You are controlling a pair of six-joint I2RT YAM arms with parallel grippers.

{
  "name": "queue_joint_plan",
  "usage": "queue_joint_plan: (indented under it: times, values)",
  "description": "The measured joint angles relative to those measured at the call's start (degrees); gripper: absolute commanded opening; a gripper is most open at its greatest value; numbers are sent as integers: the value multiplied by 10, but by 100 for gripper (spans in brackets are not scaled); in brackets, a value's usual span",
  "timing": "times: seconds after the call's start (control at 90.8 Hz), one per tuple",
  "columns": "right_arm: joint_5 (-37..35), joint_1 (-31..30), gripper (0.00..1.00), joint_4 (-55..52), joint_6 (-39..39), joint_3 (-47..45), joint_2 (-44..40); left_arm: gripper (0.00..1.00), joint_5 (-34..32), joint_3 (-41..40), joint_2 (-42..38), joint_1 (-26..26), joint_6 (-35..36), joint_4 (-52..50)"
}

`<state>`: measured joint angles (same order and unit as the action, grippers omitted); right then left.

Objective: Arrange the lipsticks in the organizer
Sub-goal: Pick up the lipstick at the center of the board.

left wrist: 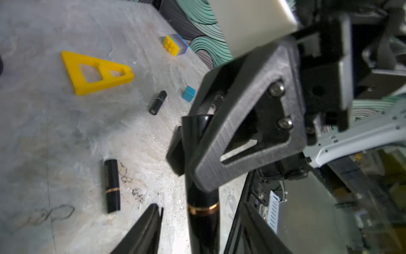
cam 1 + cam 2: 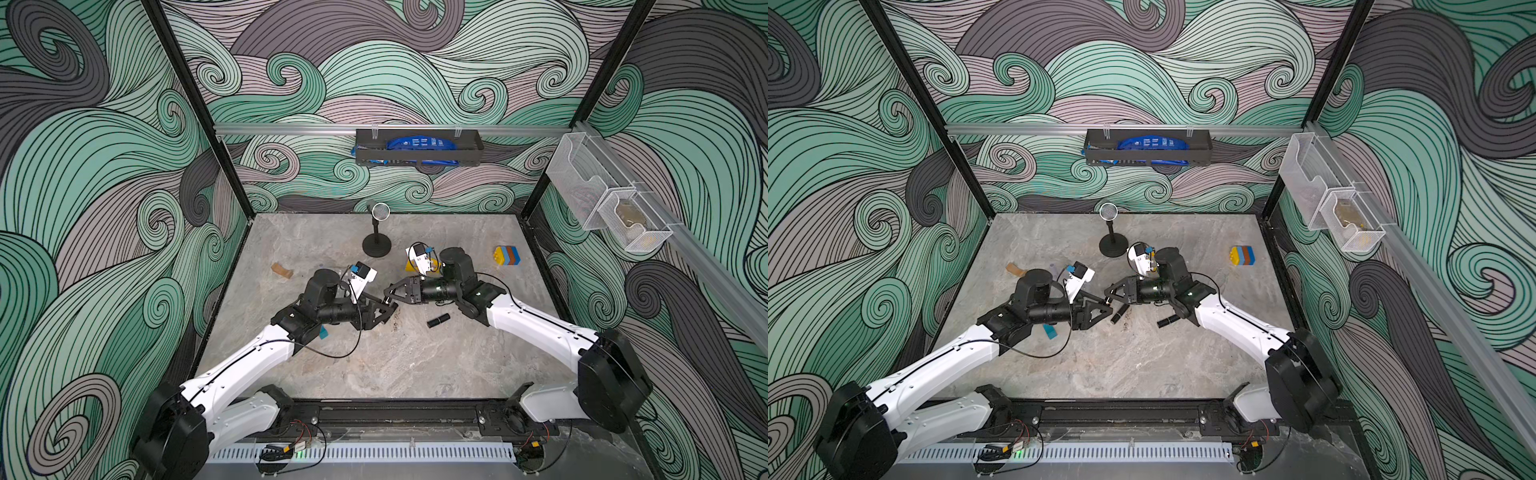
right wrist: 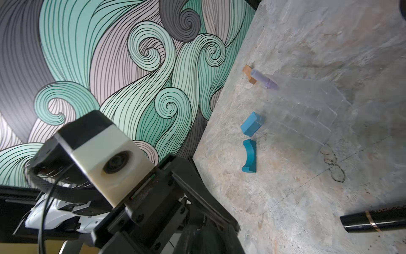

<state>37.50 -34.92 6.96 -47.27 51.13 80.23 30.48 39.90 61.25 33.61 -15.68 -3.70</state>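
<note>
Nearest the base, a loose lipstick (image 2: 438, 321) lies flat on the marble table (image 2: 395, 365), close to the right arm's wrist. A little further in, a second loose lipstick (image 2: 1119, 313) lies on its side just beside the left gripper's fingertips. Now the middle, where both arms meet tip to tip. The left gripper (image 1: 198, 211) has its jaws spread, with a clear gap between one finger (image 1: 151, 222) and the held lipstick (image 1: 203, 222) that runs between them. The right gripper (image 1: 189, 160) is clamped on the other end of that black tube, its grey finger across it, and the gold band shows lower down. On the left side of the table sits the organizer (image 3: 307, 105), a clear tray with stepped rows of square compartments; in both top views the left arm covers it. A blue block (image 3: 251, 124) and a teal arch block (image 3: 250, 157) lie just beside it. A lilac piece (image 3: 264, 80) and a tan block (image 3: 249, 73) lie at its far end. Further back, a yellow triangular frame (image 1: 96, 72) lies flat, with stacked bricks (image 2: 508, 255) off to the right. A microphone stand (image 2: 377, 245) is upright near the rear wall.
</note>
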Motion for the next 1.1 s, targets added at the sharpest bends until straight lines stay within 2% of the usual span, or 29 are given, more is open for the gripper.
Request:
queue_joint_plan:
  times: [0.187, 0.352, 0.848, 1.101]
  values:
    - [-69, 14, 9, 3, -63, -16, -2, 69, -176, 3, -31, 74, 49, -42]
    - [-87, 11, 9, 2, -101, -29, -15, 63, -269, 2, -36, 110, 90, -40]
    - [-88, -2, 9, 6, -153, -45, -36, 49, -334, 3, 24, 167, 173, -23]
    - [-86, -2, 9, 12, -167, -58, -41, 50, -382, 23, 41, 179, 196, -19]
